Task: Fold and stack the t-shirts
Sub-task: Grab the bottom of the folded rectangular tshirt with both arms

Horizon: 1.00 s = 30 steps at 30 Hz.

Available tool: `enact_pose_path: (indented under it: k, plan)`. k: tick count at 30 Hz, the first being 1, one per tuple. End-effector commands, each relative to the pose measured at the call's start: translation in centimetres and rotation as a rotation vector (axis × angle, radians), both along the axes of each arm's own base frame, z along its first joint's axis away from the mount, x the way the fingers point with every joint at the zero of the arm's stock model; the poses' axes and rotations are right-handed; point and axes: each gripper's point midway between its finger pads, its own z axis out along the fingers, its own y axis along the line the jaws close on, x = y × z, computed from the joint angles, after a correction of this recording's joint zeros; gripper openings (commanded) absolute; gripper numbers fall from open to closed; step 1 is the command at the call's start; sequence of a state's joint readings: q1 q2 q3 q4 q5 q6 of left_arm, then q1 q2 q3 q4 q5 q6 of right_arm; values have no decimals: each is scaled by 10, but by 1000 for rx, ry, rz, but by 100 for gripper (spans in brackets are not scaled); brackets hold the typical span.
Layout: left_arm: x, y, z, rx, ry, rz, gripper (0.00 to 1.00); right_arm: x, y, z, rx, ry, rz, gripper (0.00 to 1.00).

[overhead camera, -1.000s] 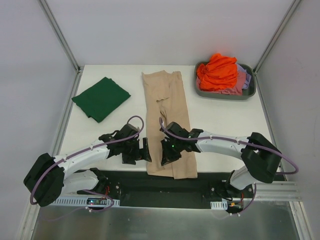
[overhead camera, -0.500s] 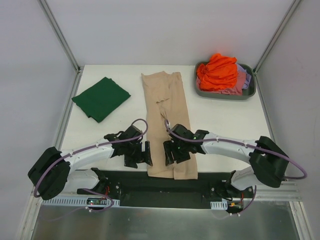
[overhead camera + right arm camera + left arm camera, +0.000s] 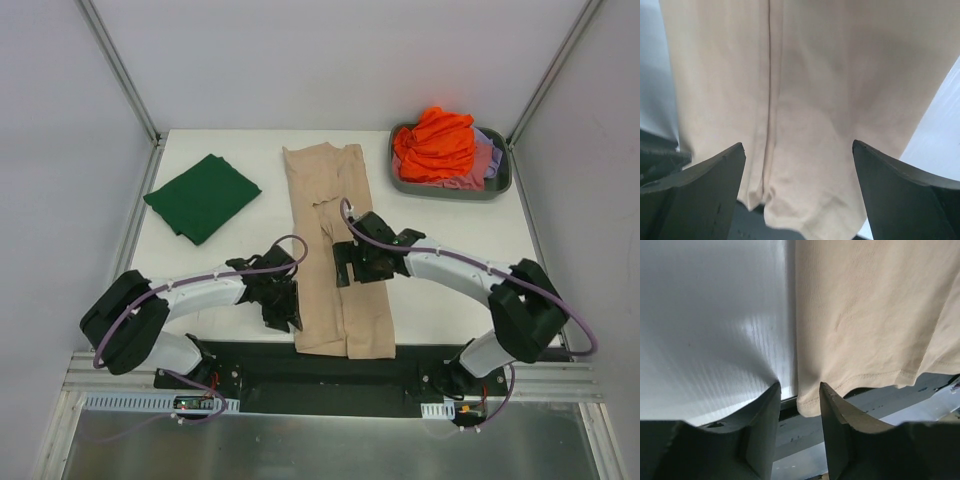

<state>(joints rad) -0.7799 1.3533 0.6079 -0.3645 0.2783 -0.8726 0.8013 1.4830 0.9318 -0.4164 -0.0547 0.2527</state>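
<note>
A long beige t-shirt [image 3: 336, 190] lies folded into a strip down the middle of the table, its near hem hanging over the front edge. My left gripper [image 3: 284, 310] sits at the strip's near left corner. In the left wrist view its jaws [image 3: 800, 390] stand partly apart, with the hem corner of the beige t-shirt [image 3: 865, 315] just between the tips. My right gripper [image 3: 346, 266] hovers open over the strip's middle; in its wrist view [image 3: 799, 147] nothing but the beige t-shirt [image 3: 815, 75] lies below. A folded dark green t-shirt [image 3: 203, 196] lies at the back left.
A grey tub [image 3: 402, 181] at the back right holds a crumpled orange t-shirt [image 3: 436, 146] on top of pink [image 3: 478, 163] and lavender [image 3: 496, 166] ones. The black rail [image 3: 320, 375] runs along the table's near edge under the hem.
My right gripper has opened and drawn back up the beige strip. My left gripper has stayed at the strip's near corner, and its jaws have narrowed.
</note>
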Motion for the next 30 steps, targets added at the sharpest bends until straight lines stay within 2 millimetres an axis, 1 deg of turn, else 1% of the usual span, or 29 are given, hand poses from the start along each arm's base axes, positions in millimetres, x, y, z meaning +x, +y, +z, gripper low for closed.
enact_pose_path:
  k: [1,3,6,7,11,14,16,17,19,20,21,23,25,27,28,30]
  plan:
    - [9,0,-14,65,-10,-19,29,61,14,20,-58,-163,-17,91]
    - [13,1,-17,85,-11,-12,21,73,24,14,-71,-159,-3,91]
    - [19,6,-21,110,-6,4,16,96,35,-2,-101,-143,-4,91]
    - [21,8,-23,116,5,10,16,106,38,-3,-105,-152,-15,91]
    - [37,14,-26,109,21,28,15,145,41,-20,-149,-162,-70,91]
    - [49,17,-28,101,33,32,15,168,42,-30,-153,-145,-103,91]
    - [56,18,-29,96,35,33,16,181,42,-40,-167,-128,-119,91]
    - [59,19,-30,94,35,30,15,191,44,-37,-163,-135,-127,91]
    - [69,19,-29,86,27,29,16,206,42,-44,-186,-140,-143,91]
    - [73,20,-28,82,22,29,17,214,43,-39,-178,-152,-152,91]
    - [79,21,-27,82,12,32,17,220,43,-44,-179,-148,-163,91]
    - [86,22,-24,78,3,39,18,232,46,-39,-153,-153,-188,91]
    - [88,24,-23,79,2,46,21,237,51,-29,-121,-161,-189,91]
    - [84,25,-20,73,3,52,27,238,54,-11,-91,-184,-181,91]
    - [83,24,-18,64,2,54,31,237,55,2,-67,-199,-169,91]
    - [77,23,-12,43,-5,57,37,229,55,27,-29,-227,-153,91]
